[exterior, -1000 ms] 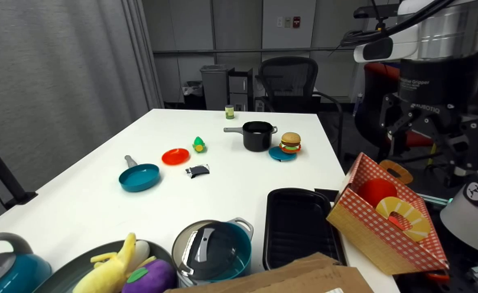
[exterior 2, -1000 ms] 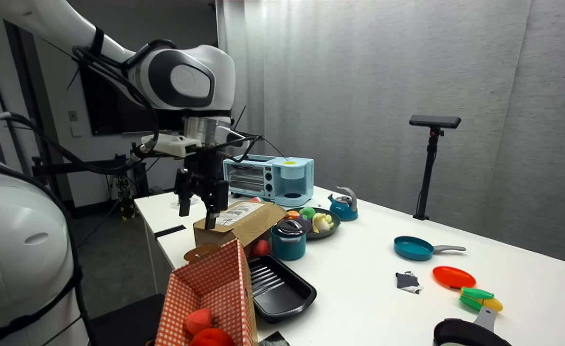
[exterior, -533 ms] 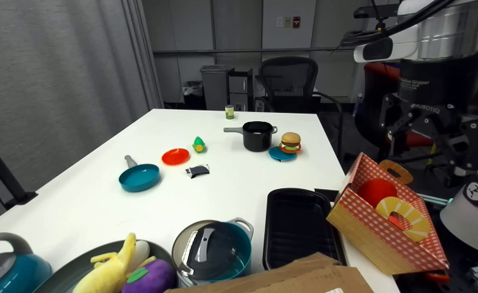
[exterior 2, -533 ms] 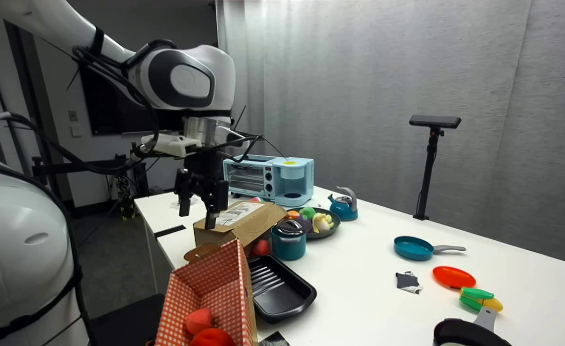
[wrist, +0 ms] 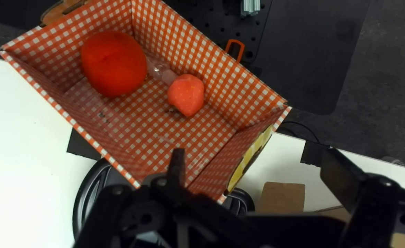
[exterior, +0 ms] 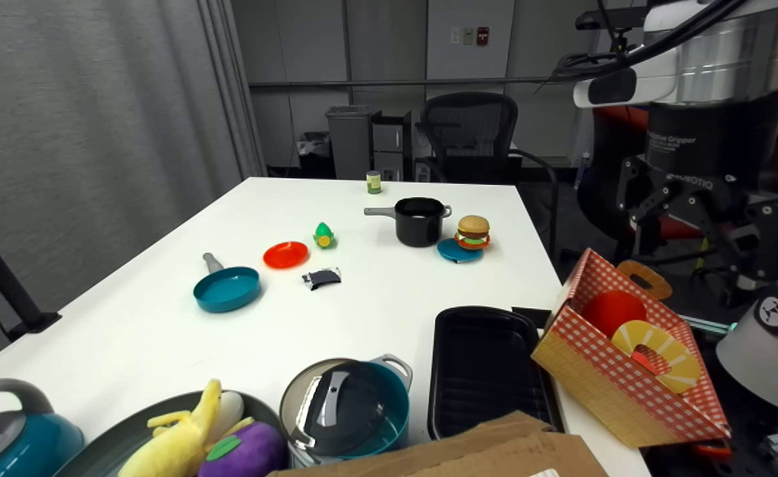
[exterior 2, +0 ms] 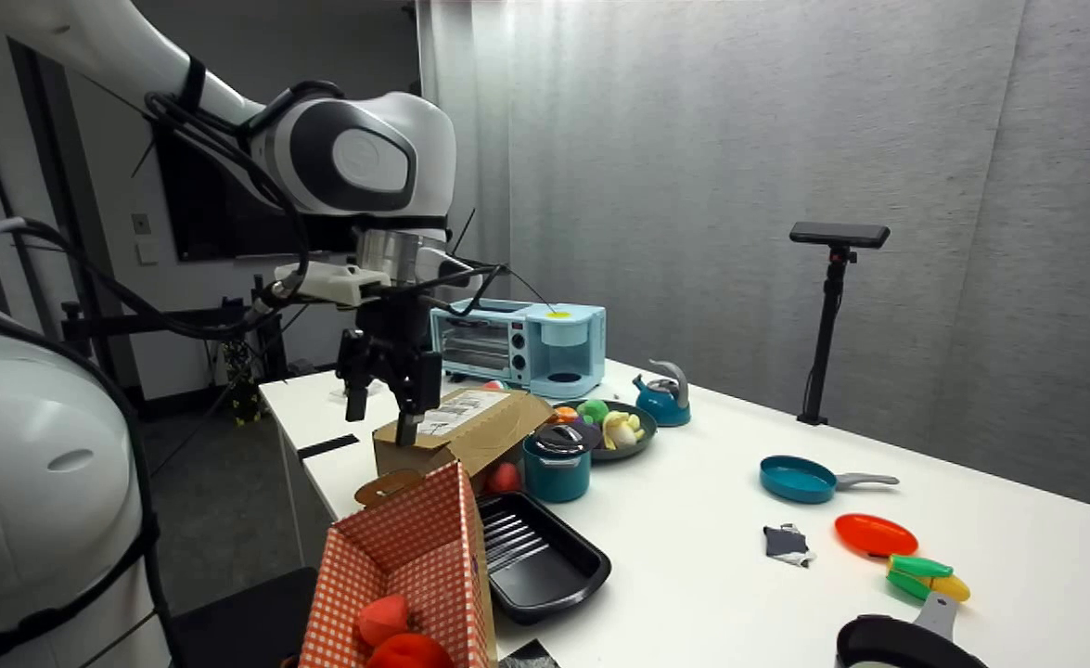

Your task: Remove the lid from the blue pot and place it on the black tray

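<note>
The glass lid [exterior: 345,405] [exterior 2: 565,440] rests on the teal-blue pot [exterior: 394,424] [exterior 2: 557,479] in both exterior views. It looks shifted to one side, with the pot's inside showing beside it. The black tray [exterior: 485,358] [exterior 2: 549,561] lies flat beside the pot and holds nothing visible. In the wrist view, only parts of the tray's rim [wrist: 85,193] show below the checkered box. My gripper [exterior: 683,271] [exterior 2: 382,419] is open and empty, high above the table edge near the checkered box. In the wrist view its fingers [wrist: 254,153] are wide apart. The lid and pot are out of the wrist view.
The red-and-white checkered box [exterior: 627,391] [exterior 2: 396,547] [wrist: 154,137] with red toys stands against the tray. A cardboard box [exterior: 468,457] [exterior 2: 466,427] stands close to the pot and tray. A dark pan [exterior: 124,424] with plush food sits on the pot's other side.
My gripper has moved slightly downward in the last half second, staying open. The lid, pot and tray have not moved.
</note>
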Robot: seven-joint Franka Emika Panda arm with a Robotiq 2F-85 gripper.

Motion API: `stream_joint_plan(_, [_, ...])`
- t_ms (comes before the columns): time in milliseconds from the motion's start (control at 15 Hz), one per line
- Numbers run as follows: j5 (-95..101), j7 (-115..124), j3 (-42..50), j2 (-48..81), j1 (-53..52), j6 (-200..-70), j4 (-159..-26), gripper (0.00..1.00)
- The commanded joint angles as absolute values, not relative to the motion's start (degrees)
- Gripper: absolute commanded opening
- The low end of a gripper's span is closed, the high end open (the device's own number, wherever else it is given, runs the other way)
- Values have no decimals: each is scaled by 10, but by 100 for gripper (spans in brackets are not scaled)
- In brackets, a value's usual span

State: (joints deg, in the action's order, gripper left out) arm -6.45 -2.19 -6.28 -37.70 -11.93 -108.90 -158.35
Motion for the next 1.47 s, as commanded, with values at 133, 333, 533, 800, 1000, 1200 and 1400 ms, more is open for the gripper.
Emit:
stream_joint_plan(133, [-46, -17, -76, -347, -113, -1096, -1565, 100])
stream_joint_plan(333, [-38, -15, -82, -333, -113, -1106, -1554, 100])
stream_joint_plan(533, [-29, -16, -85, -320, -114, -1120, -1541, 100])
stream_joint_plan(800, [-13, -17, -91, -292, -113, -1146, -1518, 100])
stream_joint_plan(1000, [5, -19, -90, -264, -109, -1174, -1500, 100])
stream_joint_plan(1200, [19, -22, -88, -229, -105, -1202, -1480, 100])
stream_joint_plan(1400, [29, -22, -88, -189, -100, -1238, -1458, 100])
